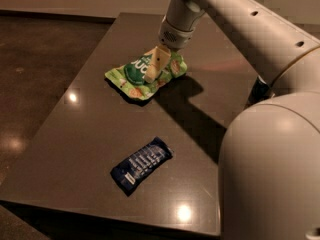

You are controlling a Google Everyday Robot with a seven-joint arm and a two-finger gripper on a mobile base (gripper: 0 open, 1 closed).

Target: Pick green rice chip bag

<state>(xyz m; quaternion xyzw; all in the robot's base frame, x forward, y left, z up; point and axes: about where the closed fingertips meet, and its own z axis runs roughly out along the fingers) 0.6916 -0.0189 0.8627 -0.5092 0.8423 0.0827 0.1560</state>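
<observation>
On the bench (85, 134) lie one green rice chip bag (131, 75) and one dark blue wrapper (142, 165). The bag sits toward the far end, back from every edge. One pincer (152, 70) is down on the bag; I cannot tell if it is gripping. The wrapper lies well apart near the front edge, with wide room between them.

Indoor room: dark table (85, 134), glossy floor (30, 79); gripper (153, 70) at chip bag (131, 77).

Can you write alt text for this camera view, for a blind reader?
A pale robot arm reaches over a dark table, its tool right at a green rice chip bag. A dark blue wrapper lies apart, nearer the camera.
</observation>
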